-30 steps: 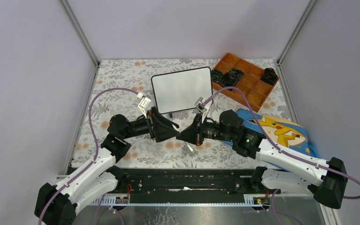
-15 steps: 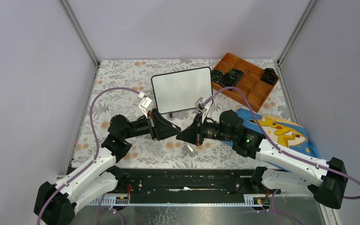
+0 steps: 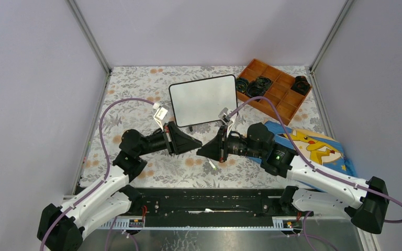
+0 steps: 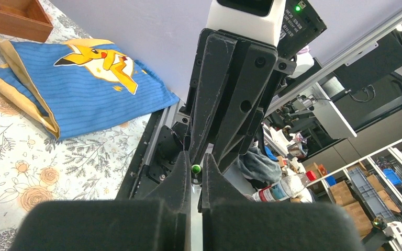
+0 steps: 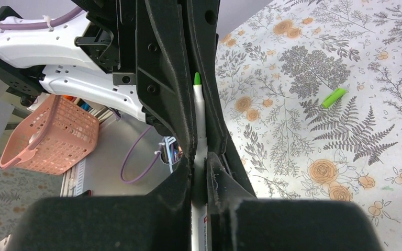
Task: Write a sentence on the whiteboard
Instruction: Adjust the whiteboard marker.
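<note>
Left gripper (image 4: 196,159) is clenched on the green-tipped end of the marker (image 5: 198,110), whose body the right gripper (image 5: 199,157) also clamps; the whiteboard (image 3: 203,99) stands just behind them on the table (image 3: 136,89)

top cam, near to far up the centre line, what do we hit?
Base rail → left tool and right tool, level, tip to tip, both shut on the marker → whiteboard.
</note>
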Motion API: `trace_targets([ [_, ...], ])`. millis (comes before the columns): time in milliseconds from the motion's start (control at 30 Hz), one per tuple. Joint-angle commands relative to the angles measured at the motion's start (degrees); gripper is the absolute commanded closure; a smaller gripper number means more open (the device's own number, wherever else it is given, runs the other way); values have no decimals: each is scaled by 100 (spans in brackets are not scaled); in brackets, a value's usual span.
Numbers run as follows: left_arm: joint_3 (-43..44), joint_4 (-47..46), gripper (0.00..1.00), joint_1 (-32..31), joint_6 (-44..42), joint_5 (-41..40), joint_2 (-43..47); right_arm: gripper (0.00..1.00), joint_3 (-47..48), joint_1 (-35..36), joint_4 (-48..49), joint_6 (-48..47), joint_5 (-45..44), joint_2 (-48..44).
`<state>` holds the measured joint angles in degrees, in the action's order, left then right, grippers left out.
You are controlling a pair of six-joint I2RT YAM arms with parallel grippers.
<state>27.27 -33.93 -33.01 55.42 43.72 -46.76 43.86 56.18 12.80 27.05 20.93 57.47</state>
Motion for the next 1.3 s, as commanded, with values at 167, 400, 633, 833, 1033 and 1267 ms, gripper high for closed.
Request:
trace_targets([
  [167,-110,-727,100,-46,412,-1161,436,33,-22,-3,695,720,-252,-350],
  [400,-269,-996,100,-55,961,-2236,699,21,-419,-4,1724,1526,-1167,-605],
  [633,-482,-1270,100,-97,1604,-2989,842,27,-595,-7,2423,1891,-1773,-551],
  [833,-548,-1175,100,-182,1819,-3412,923,34,-439,-4,2772,2060,-1930,-225],
  [1033,-652,-1153,100,-280,2072,-3872,956,40,-286,-3,3105,2191,-1938,166],
  [1267,-681,-1080,100,-389,2177,-4084,952,41,-307,-2,3474,2206,-2065,321],
])
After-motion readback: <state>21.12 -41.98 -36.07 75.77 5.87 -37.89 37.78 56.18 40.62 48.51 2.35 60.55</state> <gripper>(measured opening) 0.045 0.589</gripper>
